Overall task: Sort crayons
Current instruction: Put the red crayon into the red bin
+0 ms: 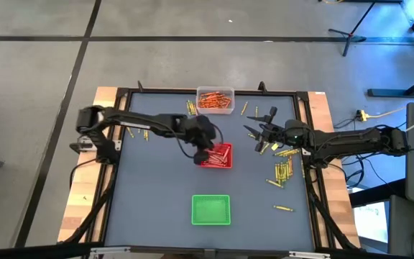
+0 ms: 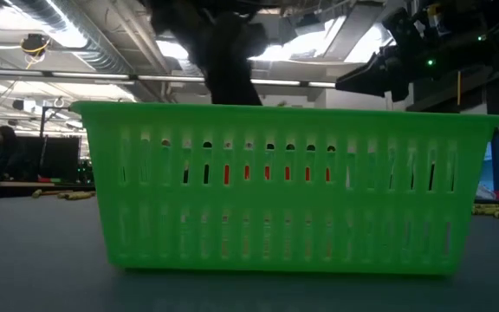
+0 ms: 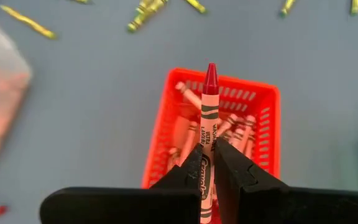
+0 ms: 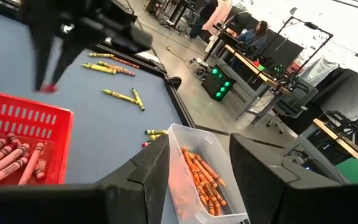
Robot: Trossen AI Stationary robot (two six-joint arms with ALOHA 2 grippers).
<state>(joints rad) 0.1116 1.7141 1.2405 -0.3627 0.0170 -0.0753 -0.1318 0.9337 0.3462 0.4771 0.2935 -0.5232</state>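
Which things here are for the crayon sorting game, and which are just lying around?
For the sorting:
- red crayon, pinched in the left gripper
- red tray holding red crayons
- clear tray of orange crayons
- green tray
- loose yellow-green crayons
- right gripper, jaws open, nothing held

Just lying around:
- cables beside the table
- desks in the room

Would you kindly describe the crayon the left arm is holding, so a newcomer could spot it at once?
Find the red tray near the middle of the table. The left gripper hangs above it, shut on a red crayon. Unlike the crayons lying flat in the tray, this one juts from the fingers, tip outward.
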